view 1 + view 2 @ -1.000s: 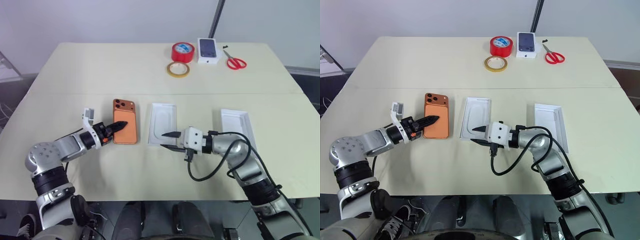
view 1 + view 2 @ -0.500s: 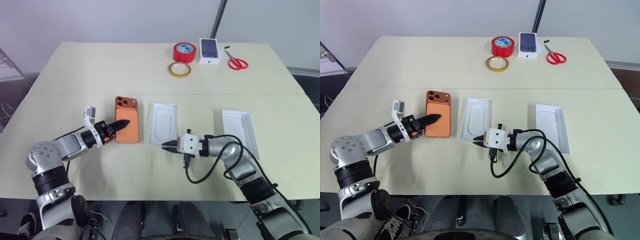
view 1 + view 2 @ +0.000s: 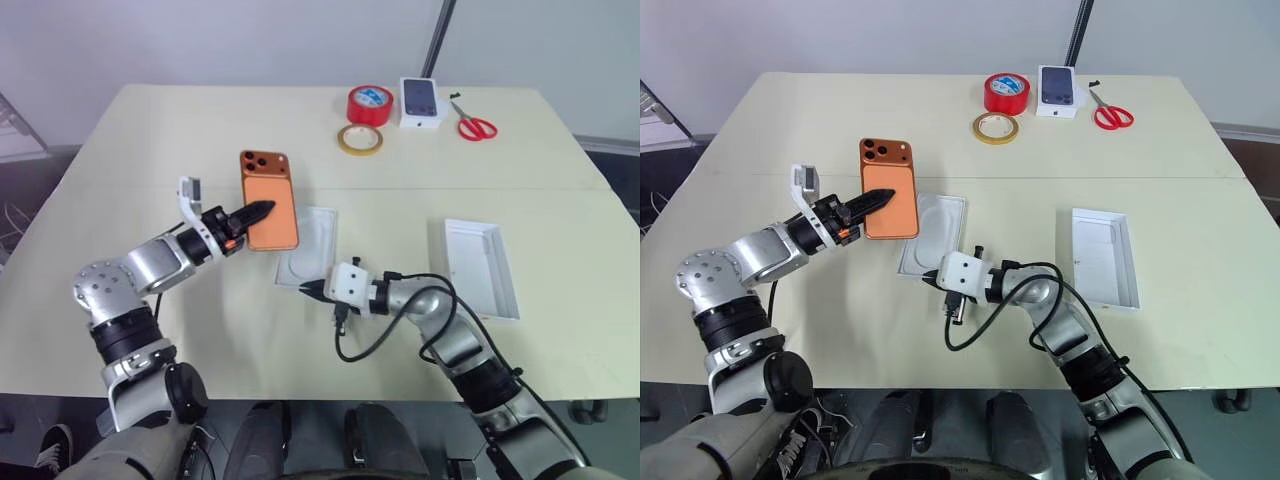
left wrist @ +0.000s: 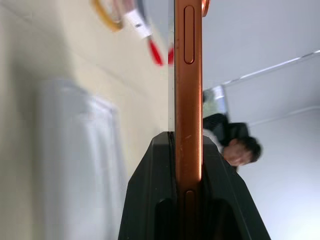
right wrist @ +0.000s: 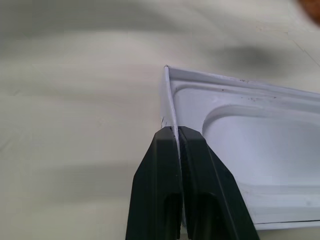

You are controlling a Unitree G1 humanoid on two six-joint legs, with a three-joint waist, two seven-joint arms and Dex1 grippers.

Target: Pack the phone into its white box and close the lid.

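Orange-copper phone [image 3: 888, 201]: clamped between the left jaws [image 3: 872, 200], lifted clear of the surface [image 3: 790, 120], its camera end pointing away from them.
White box [image 3: 306, 259]: set on the surface just beyond and below the left jaws, its near wall pinched by the right jaws [image 3: 306, 291] around its middle.
Right jaws: clenched on the thin wall, seen in the right wrist view.
Lid [image 3: 1104, 256]: lying well apart from both jaws.
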